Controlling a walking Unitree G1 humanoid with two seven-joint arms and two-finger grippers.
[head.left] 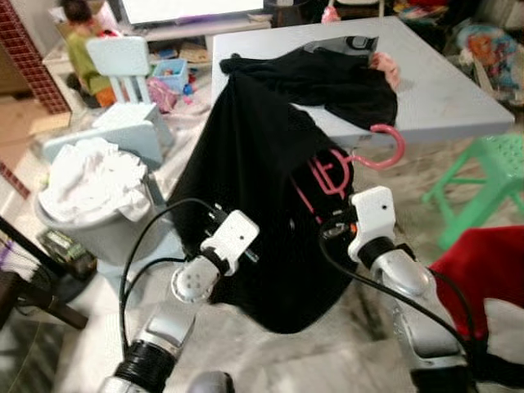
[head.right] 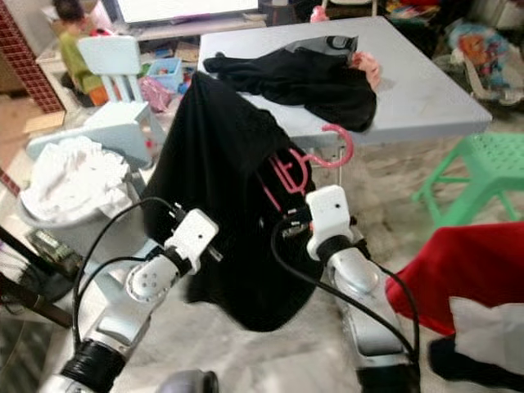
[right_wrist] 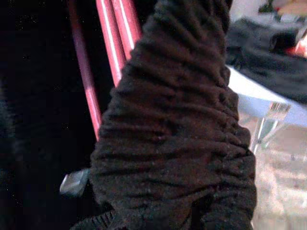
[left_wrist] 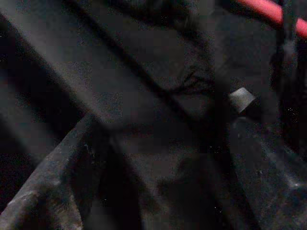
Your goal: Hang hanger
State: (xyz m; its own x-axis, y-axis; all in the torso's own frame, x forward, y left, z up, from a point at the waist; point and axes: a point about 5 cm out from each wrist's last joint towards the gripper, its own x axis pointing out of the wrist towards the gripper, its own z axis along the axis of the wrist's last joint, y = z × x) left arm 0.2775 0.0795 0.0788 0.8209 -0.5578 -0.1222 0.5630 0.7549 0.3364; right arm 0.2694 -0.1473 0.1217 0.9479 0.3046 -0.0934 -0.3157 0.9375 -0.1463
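Note:
A pink hanger (head.left: 332,176) is held in the air in front of the grey table (head.left: 458,98). It is tilted, and its hook (head.left: 386,152) points right, toward the table's edge. A black garment (head.left: 246,164) is draped over it and hides most of its frame. My right gripper (head.left: 321,228) reaches into the cloth by the hanger's neck and is shut on the hanger. In the right wrist view, pink bars (right_wrist: 112,43) run beside bunched black fabric (right_wrist: 177,134). My left gripper (head.left: 214,219) is open in front of the garment, its tips in plain view.
Another black garment (head.left: 327,78) lies on the table. A grey basket of white laundry (head.left: 90,188) stands at the left, with a pale blue child's chair (head.left: 123,61) and a seated person (head.left: 82,49) behind it. At the right are a green stool (head.left: 483,172) and red cloth (head.left: 483,262).

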